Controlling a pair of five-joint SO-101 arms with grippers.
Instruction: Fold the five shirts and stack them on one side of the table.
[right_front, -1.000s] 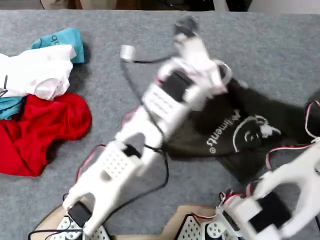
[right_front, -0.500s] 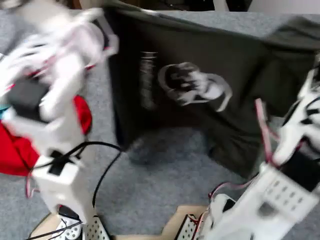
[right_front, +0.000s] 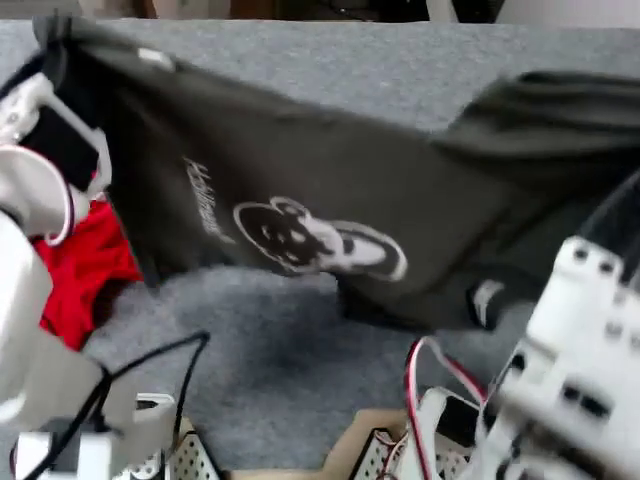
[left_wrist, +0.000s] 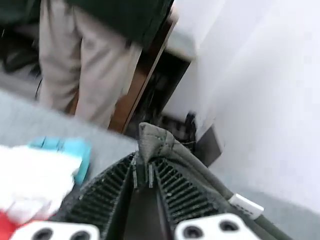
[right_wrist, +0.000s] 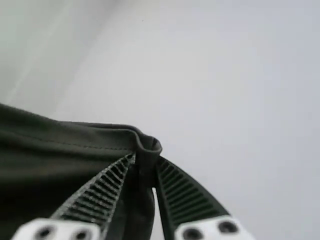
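1. Shirt (right_front: 300, 200), dark with a pale print, hangs in the air, stretched between the two arms above the surface (right_front: 280, 360).
2. Left jaws are closed tight on a stitched corner of it. Right jaws pinch a folded edge at the other end.
3. The step in hand looks like spreading the shirt so it can be laid flat for folding.
4. To do it well, hold both ends level and lower them at one pace, so the cloth lands without a twist.
5. The end by the right arm looks bunched and sags more than the other. A little more pull apart would likely smooth it before it touches down.
6. Let the hanging lower edge meet the surface first, then draw the held edge away so the body rolls out flat.
7. Aim for the bare grey patch near the arms' bases. The red shirt (right_front: 85, 270) lies just beside the left arm, with the white shirt (left_wrist: 30, 175) and teal shirt (left_wrist: 70, 150) beyond it, and the dark shirt could drape over them.
8. Open the jaws only once the cloth rests flat.
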